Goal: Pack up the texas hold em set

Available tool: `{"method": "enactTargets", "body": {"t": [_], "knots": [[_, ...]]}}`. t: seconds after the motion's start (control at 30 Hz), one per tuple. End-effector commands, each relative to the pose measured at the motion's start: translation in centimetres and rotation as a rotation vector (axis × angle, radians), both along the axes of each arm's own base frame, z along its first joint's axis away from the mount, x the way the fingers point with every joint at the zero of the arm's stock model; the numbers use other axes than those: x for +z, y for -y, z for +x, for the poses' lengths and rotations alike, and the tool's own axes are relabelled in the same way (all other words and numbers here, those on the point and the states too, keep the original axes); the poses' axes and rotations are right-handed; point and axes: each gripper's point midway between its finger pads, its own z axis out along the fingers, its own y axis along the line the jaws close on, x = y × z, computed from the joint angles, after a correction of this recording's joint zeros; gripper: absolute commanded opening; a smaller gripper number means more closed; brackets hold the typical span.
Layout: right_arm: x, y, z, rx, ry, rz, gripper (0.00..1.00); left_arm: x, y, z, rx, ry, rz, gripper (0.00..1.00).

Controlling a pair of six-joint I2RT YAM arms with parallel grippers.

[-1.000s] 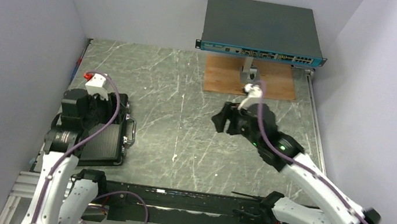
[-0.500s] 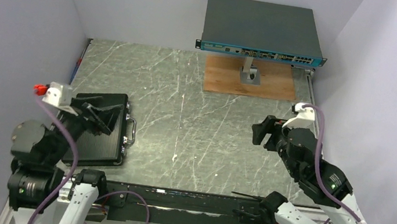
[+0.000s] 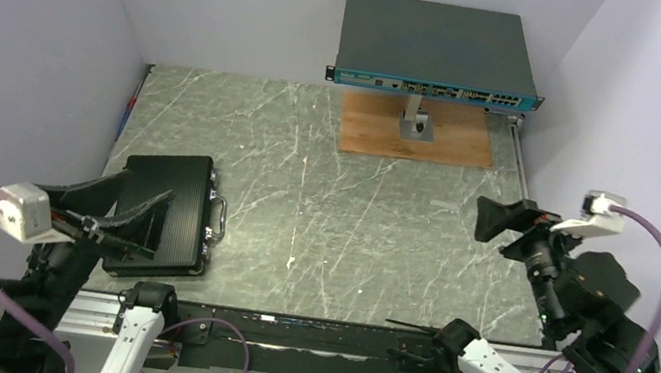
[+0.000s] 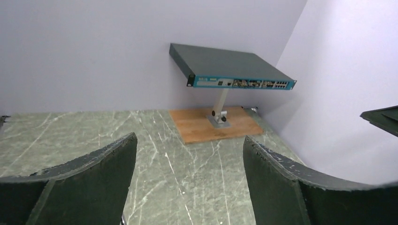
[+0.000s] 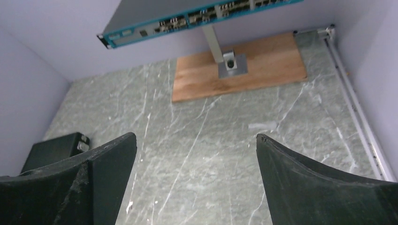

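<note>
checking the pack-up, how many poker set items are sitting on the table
1: the small black briefcase with silver handle, lid shut, at the green marble table's near left. No loose chips show; some may be hidden.

Black briefcase (image 3: 181, 193); grey-green, white-veined table (image 3: 332, 216)

Pale lavender walls (image 3: 27, 27) around a green marbled tabletop (image 3: 306, 193), wooden board (image 3: 368, 135) under a grey network switch (image 3: 430, 40).

Legible text: none. Network switch (image 3: 429, 44), front panel: pale markings beside the port rows, too small to read.
</note>
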Motion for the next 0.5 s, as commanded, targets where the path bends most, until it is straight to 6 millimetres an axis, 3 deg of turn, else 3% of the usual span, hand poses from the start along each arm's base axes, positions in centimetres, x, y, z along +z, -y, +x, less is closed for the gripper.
{"method": "enactTargets", "body": {"t": [0.0, 0.2, 0.47], "knots": [[2.4, 2.7, -1.0, -0.067, 0.074, -0.008, 1.0, 1.2, -0.8, -1.4, 0.043, 0.047, -0.043, 0.85], [3.2, 3.7, -1.6, -0.086, 0.13, 0.012, 1.0, 1.3, -1.0, -1.9, 0.057, 0.058, -0.051, 0.85], [3.1, 3.7, -1.2, -0.102, 0.152, 0.028, 1.0, 0.9, -1.1, -2.0, 0.06, 0.05, -0.059, 0.85]]}}
